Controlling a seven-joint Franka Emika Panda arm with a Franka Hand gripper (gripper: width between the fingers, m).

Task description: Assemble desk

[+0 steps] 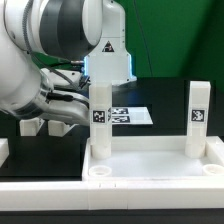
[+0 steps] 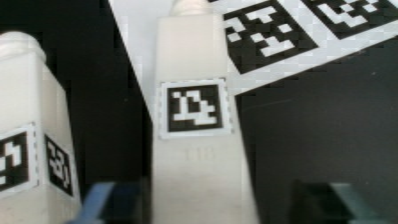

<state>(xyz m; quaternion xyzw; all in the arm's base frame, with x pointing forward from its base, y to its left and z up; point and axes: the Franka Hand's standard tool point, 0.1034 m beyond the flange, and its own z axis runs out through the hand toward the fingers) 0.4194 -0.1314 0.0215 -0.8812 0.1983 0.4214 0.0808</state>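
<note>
The white desk slab lies in front with its raised rim up. Two square white legs stand upright in its far corner sockets, one on the exterior view's left and one on its right; each bears a black-and-white tag. My gripper is at a loose leg on the table. In the wrist view that leg runs between my open gripper. The blue fingertips stand apart from it with a dark gap on each side. Another tagged leg shows beside it.
The marker board lies on the black table behind the slab, and also shows in the wrist view. Loose white parts lie on the table at the exterior view's left, under the arm.
</note>
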